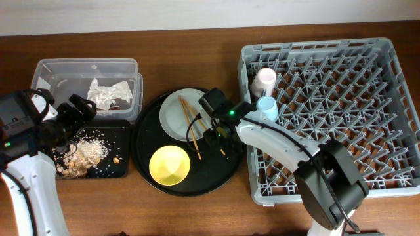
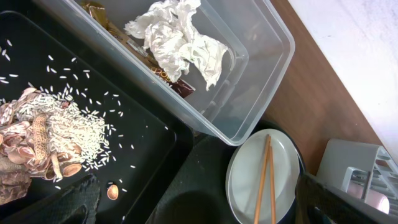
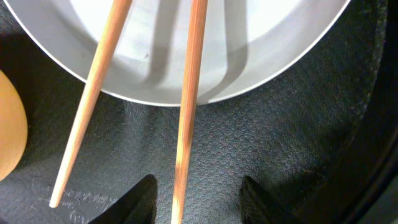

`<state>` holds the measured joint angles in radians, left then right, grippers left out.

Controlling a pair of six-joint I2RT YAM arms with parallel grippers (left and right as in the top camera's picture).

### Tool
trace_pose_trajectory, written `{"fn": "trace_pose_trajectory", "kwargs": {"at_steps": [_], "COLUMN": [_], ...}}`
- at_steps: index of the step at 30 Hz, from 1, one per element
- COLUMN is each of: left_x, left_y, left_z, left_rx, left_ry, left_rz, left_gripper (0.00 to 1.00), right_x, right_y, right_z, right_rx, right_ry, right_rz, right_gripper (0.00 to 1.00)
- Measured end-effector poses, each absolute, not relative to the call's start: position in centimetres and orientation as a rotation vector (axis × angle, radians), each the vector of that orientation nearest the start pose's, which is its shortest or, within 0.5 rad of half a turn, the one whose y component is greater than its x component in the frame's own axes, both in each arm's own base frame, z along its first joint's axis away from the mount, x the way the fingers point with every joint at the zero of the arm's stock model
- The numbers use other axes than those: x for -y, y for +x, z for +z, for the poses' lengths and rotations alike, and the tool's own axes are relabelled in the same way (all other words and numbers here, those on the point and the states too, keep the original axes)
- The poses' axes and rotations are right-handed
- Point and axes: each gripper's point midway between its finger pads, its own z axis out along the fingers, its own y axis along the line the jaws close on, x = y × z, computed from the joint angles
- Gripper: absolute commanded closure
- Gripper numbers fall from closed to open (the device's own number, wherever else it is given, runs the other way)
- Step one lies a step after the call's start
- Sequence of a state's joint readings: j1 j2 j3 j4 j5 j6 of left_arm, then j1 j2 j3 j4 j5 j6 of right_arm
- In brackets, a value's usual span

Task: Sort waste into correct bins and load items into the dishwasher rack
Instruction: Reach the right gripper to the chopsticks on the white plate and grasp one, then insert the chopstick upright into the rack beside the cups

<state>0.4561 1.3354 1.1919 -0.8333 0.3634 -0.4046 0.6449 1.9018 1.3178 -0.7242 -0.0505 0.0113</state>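
Observation:
The clear tub (image 1: 85, 63) holds the white napkin (image 1: 108, 93) and brown-gold wrapper (image 2: 165, 78). The shallow black tray (image 1: 119, 141) holds beige food scraps (image 1: 88, 154). My left gripper (image 1: 77, 110) hovers open and empty over these bins; its fingers (image 2: 199, 211) frame the left wrist view. The pale plate (image 1: 172, 121) with chopsticks (image 1: 190, 121) across it lies beside the yellow bowl (image 1: 169, 164). My right gripper (image 3: 199, 202) is open low over the chopstick ends (image 1: 215, 134), with one chopstick (image 3: 186, 112) between its fingers. Pink cup (image 1: 265, 80) and light-blue cup (image 1: 267, 107) stand in the rack (image 1: 315, 46).
Plate, bowl and chopsticks lie on a large round black tray (image 1: 210, 174) between the bins and the rack. The tray's textured floor (image 3: 280, 143) and the bowl's edge (image 3: 9, 124) show in the right wrist view. The rack's corner (image 2: 354, 168) shows in the left wrist view.

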Motion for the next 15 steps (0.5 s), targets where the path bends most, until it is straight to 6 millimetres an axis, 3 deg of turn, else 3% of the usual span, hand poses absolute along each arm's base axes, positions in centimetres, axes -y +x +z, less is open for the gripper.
{"fn": "trace_pose_trajectory", "kwargs": {"at_steps": [4,6,7,12,15], "left_x": [-9.5,-9.5,-9.5,-9.5,-9.5], "left_y": [33.3,33.3,33.3,33.3,33.3], "left_z": [20.0,20.0,20.0,20.0,20.0], "left_rx": [-2.337,-2.337,-2.337,-2.337,-2.337], "left_ry": [-0.917,-0.917,-0.917,-0.917,-0.917], "left_rz": [-0.440,-0.440,-0.440,-0.440,-0.440], "left_gripper": [0.01,0.01,0.01,0.01,0.01], "right_x": [-24.7,-24.7,-24.7,-25.1,-25.0], "right_y": [31.4,31.4,31.4,31.1,30.6], "right_z": [2.4,2.3,2.3,2.4,2.4], "right_rx": [-2.760,-2.758,-2.758,-2.765,-2.787], "right_ry": [-0.916,-0.914,-0.915,-0.916,-0.919], "right_rz": [0.191,0.193,0.193,0.236,0.244], "right_gripper": [0.57,0.67,0.77,0.94,0.96]}}
